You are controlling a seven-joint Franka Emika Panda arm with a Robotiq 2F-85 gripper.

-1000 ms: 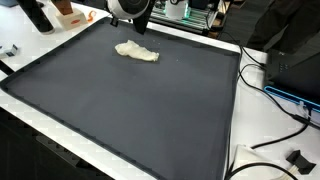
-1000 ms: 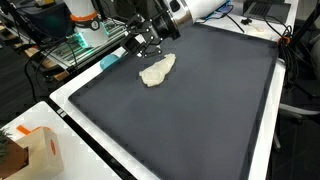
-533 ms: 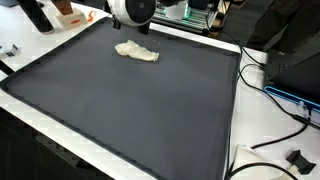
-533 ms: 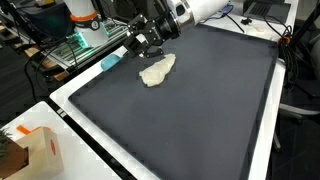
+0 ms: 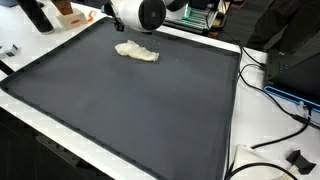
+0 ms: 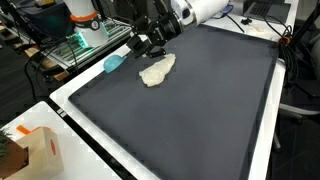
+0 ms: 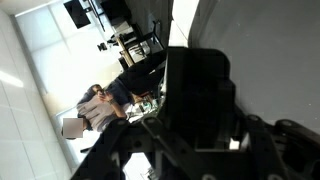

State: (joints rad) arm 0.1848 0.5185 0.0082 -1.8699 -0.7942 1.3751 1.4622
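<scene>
Cardboard in orange and white sits at the near left corner in an exterior view, a small box [image 6: 38,150] on the desk [image 5: 240,150]. Further along, a light-blue object [image 6: 115,63] is held by the claw over the mat's far edge and shows more fully than a second ago. Just right of it hangs the claw [image 6: 148,44], above and slightly behind the crumpled pale cloth [image 6: 156,69] and not touching it. Its dark fingers blur together, and the wrist view shows only its black body against the room, so I cannot tell whether they are apart or together. The cloth has not shifted, but the white wrist joint [image 5: 140,12] has turned upward, so the arm seems to be swinging off the cloth rather than settling on it. To the right stretches the dark mat [image 6: 210,110].
</scene>
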